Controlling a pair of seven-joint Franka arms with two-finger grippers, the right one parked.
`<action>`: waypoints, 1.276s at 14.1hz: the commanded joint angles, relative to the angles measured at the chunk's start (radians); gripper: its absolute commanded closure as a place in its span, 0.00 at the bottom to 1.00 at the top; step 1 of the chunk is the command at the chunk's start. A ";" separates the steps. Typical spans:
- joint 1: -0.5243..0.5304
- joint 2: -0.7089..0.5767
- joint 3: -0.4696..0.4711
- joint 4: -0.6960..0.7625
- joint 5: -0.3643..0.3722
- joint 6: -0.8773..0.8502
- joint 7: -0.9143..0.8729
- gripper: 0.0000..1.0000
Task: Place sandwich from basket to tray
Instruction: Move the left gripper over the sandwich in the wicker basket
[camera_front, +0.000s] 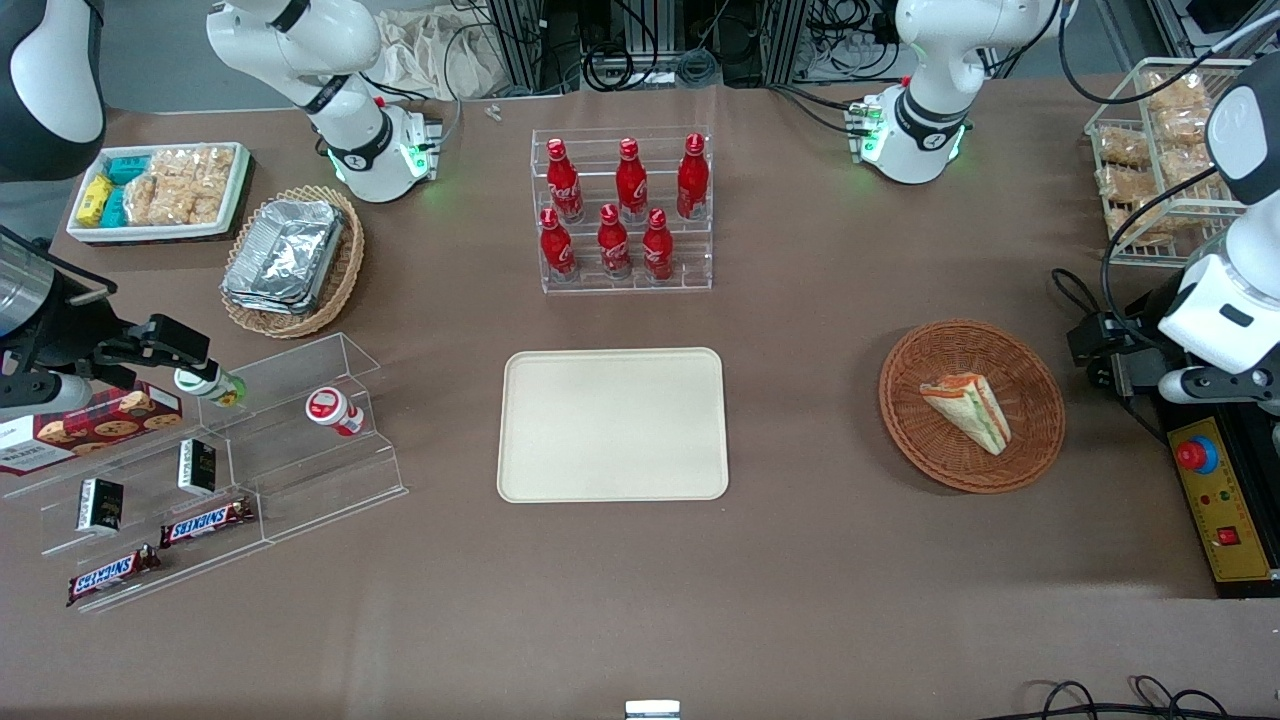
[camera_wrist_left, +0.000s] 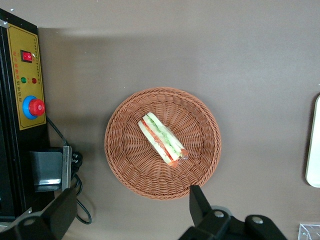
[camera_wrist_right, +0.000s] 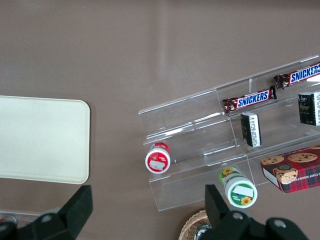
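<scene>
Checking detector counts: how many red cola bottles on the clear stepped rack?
6, none seemingly hidden. Upper step. Lower step, nearer the camera. The left gripper hangs open above the round reddish-brown wicker basket.

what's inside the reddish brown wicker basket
Only the sandwich lies in the basket, wedge on its side. Whatever weave is under it is covered. The end effector is open, hovering above the basket's edge, touching nothing.

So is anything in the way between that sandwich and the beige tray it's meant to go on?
Nothing visible. Only bare table separates the basket holding the sandwich from the tray. The gripper hangs open above the basket.
</scene>
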 joint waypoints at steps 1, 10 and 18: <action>-0.025 -0.003 0.020 0.019 -0.006 -0.027 -0.001 0.00; -0.022 -0.025 0.016 -0.168 -0.008 0.060 -0.039 0.00; -0.032 -0.028 0.010 -0.473 -0.022 0.415 -0.286 0.00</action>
